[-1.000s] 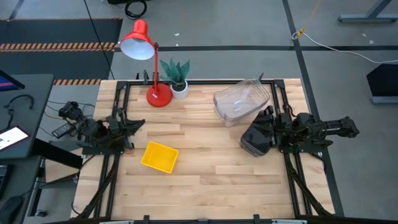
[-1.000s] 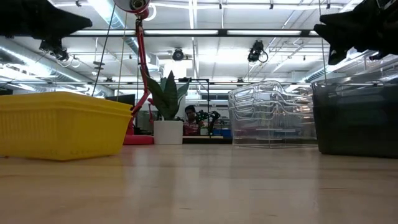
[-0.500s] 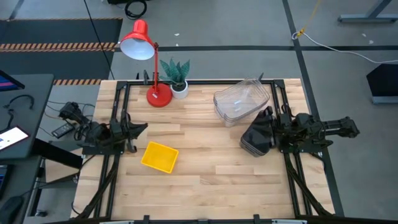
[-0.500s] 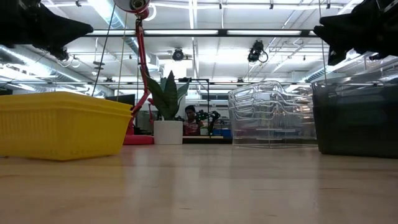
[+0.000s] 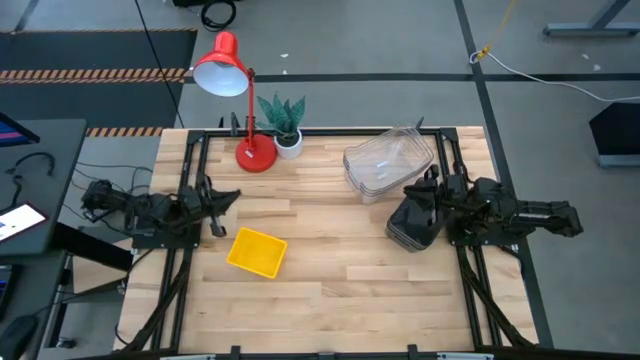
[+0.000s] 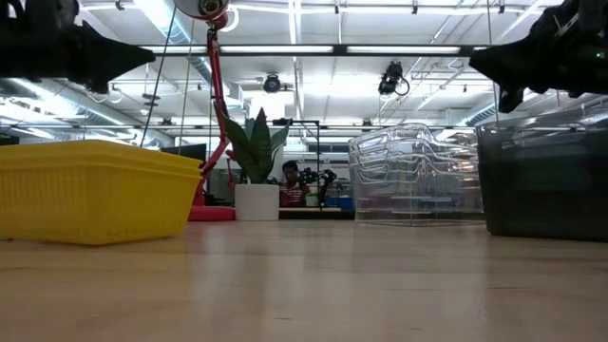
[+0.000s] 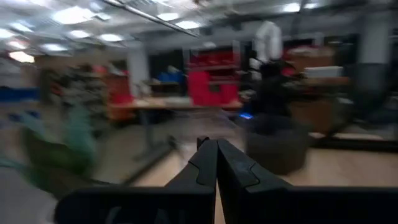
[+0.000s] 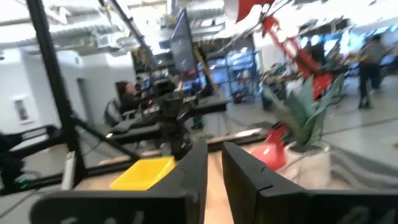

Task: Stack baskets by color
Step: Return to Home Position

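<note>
A yellow basket (image 5: 257,252) lies flat on the wooden table at the left; in the low view it (image 6: 95,190) looks like nested yellow trays. A stack of clear baskets (image 5: 388,162) stands at the far right. Just nearer, a stack of dark grey baskets (image 5: 412,222) also rests on the table. My left gripper (image 5: 232,197) hangs shut and empty in the air, on the far side of the yellow basket. My right gripper (image 5: 430,183) hovers over the grey stack's far left corner; its fingers (image 8: 214,163) stand a narrow gap apart with nothing between them.
A red desk lamp (image 5: 240,100) and a small potted plant (image 5: 283,122) stand at the far edge. Black frame rails (image 5: 190,170) run along both table sides. Bare wood (image 5: 340,270) lies between the yellow basket and the grey stack. A person (image 6: 290,176) sits far behind the table.
My left arm has swung about its base, its rear going toward the near side, and its shut gripper has sunk a little. My right arm has turned slightly, its fingertips a bit lower over the grey stack. The baskets have stayed where they were.
</note>
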You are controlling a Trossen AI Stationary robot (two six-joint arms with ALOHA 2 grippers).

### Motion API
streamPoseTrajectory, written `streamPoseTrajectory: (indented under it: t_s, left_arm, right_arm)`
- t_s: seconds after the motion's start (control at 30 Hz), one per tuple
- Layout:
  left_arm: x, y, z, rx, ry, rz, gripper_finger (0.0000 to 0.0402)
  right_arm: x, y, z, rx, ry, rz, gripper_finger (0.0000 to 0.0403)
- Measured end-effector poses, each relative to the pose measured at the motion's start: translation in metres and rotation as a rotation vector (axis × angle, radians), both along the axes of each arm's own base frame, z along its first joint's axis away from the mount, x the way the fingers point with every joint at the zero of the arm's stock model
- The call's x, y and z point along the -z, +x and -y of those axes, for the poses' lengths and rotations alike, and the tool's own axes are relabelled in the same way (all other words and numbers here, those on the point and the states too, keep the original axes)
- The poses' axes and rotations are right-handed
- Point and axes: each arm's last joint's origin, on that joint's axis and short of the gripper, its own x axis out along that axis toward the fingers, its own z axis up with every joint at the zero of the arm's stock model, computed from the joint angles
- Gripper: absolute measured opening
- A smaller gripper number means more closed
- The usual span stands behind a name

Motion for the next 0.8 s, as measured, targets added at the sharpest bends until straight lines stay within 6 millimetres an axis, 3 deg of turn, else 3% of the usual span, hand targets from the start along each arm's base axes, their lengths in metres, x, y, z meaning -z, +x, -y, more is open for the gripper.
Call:
streamPoseTrajectory:
  t_s: [0.27, 0.6, 0.8]
  left_arm:
    - [0.012, 0.004, 0.002, 0.151, -0.112, -0.064, 0.0007]
    - [0.008, 0.006, -0.014, 0.052, -0.037, -0.042, 0.0006]
    - [0.008, 0.005, -0.028, 0.028, -0.056, -0.022, 0.0006]
  right_arm:
    - [0.011, 0.002, 0.000, -0.030, 0.047, -0.112, 0.0027]
    - [0.001, -0.002, 0.010, 0.050, -0.050, -0.016, 0.0005]
    - [0.001, -0.005, 0.020, 0.047, -0.003, -0.017, 0.0003]
